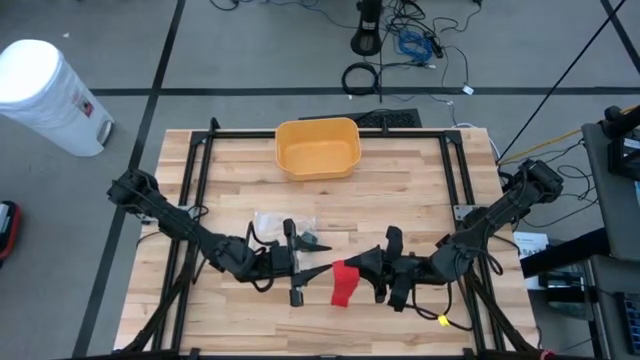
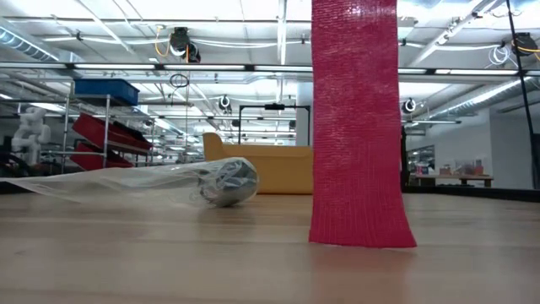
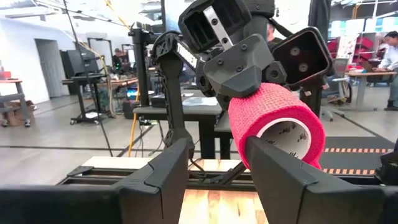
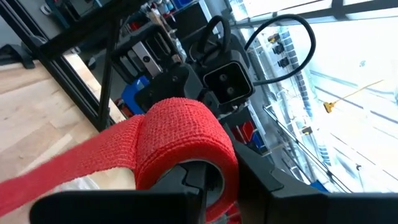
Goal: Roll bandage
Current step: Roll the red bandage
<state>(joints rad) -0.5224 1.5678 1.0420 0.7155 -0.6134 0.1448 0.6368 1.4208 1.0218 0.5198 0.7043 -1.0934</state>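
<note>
A red bandage roll [image 3: 273, 118] with a white core hangs above the table's near middle, and my right gripper [image 1: 368, 262] is shut on it. Its loose tail [image 2: 359, 127] drops straight down, and the tail's lower end [image 2: 361, 235] rests on the wood. My left gripper [image 3: 217, 177] faces the roll from the table's left, level and open. One of its fingers [image 3: 283, 174] stands in front of the core's open end. Nothing lies between its two fingers. My right gripper holds the roll by its wall at one open end [image 4: 214, 168], with one finger seemingly inside the core and one outside. The fingers come level from the table's right. The roll is lifted clear, its axis about level, its tail hanging slack. My left gripper: whether its finger touches the roll cannot be told.
A clear plastic wrapper [image 1: 285, 222] lies on the table just beyond the grippers. A yellow bin [image 1: 318, 147] stands at the far middle. Black frame rails [image 1: 200, 180] run along the table's left and right sides. Bare wood shows on the near left and near right.
</note>
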